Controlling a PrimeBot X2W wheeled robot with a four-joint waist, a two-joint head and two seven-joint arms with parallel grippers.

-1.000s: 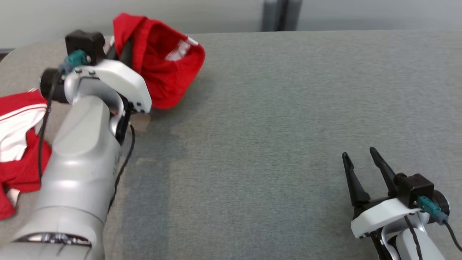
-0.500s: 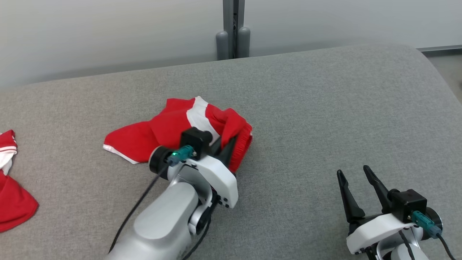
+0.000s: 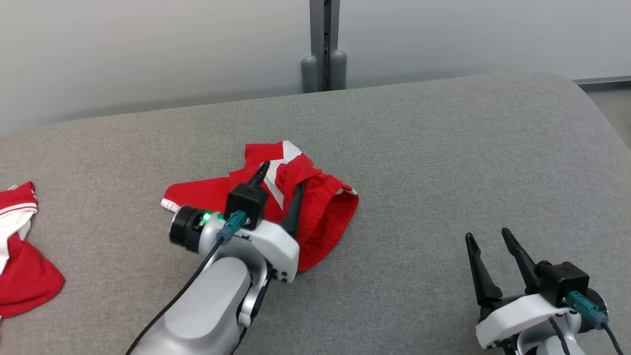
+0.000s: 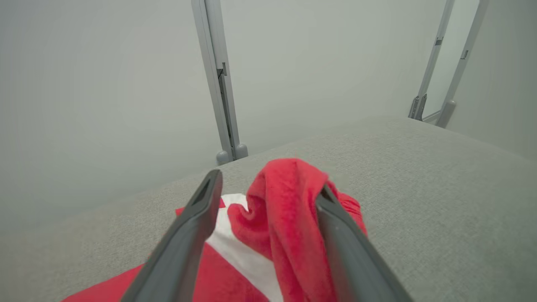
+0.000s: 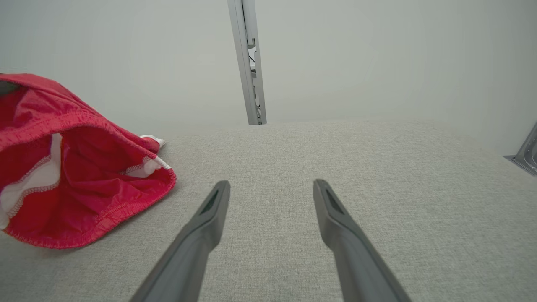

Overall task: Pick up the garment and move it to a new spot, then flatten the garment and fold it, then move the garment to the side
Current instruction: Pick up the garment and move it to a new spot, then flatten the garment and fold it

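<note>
Left pincer [image 3: 284,172] newly apart; garment [image 3: 325,222] crosswise

Left arm [image 3: 207,315] extended, left pincer [image 3: 284,173] spread wide, right pincer [image 3: 487,233] spread

Your bench [image 3: 443,148] is covered in grey cloth, and its far right corner is rounded. A crumpled red-and-white garment [image 3: 325,222] lies on it, left of the middle. Another red-and-white cloth [image 3: 24,276] lies well apart, toward its left side.
</note>
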